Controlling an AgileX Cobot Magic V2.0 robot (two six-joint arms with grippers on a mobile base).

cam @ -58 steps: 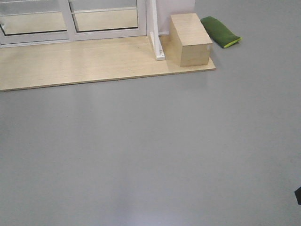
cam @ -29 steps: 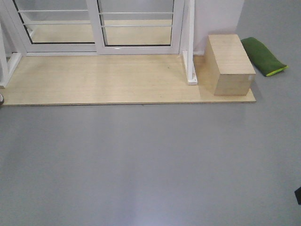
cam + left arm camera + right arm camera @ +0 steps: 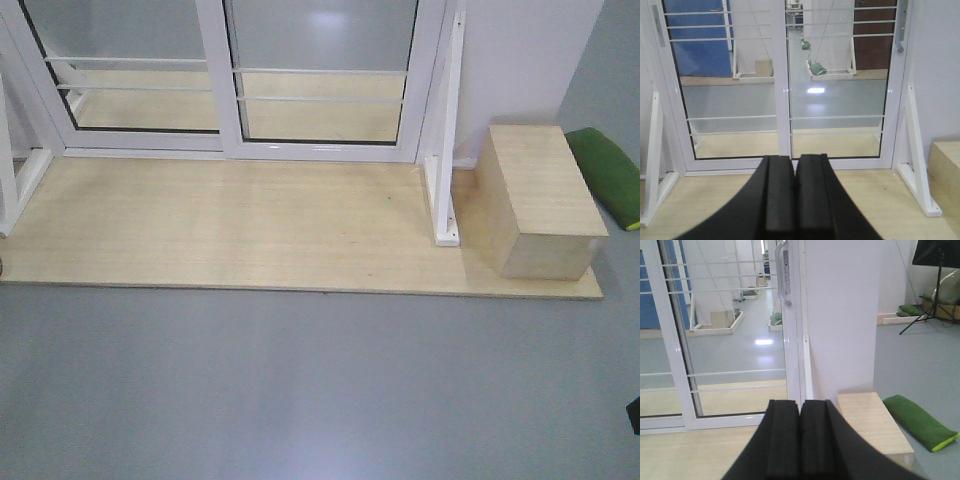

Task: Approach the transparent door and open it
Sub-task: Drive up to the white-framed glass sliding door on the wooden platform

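The transparent door (image 3: 322, 88) is the right-hand glass panel in a white frame with thin white bars, standing at the back of a wooden platform (image 3: 250, 225). It faces me in the left wrist view as the door (image 3: 837, 100). Its curved grey handle (image 3: 899, 36) is high on its right edge. In the right wrist view the handle (image 3: 782, 280) sits up and left of my gripper. My left gripper (image 3: 795, 165) and right gripper (image 3: 800, 407) are both shut on nothing, well short of the door. Neither gripper shows in the front view.
A second glass panel (image 3: 135, 75) stands left of the door. White triangular braces (image 3: 445, 180) flank the frame. A wooden box (image 3: 545, 200) sits on the platform's right end beside a white wall (image 3: 840, 315). On the grey floor are a green cushion (image 3: 610, 175) and a black tripod (image 3: 932, 295).
The platform, door frame and box have grown and slid down and to the right in the front view, so the base has come closer to the door. More of the glass panels shows.
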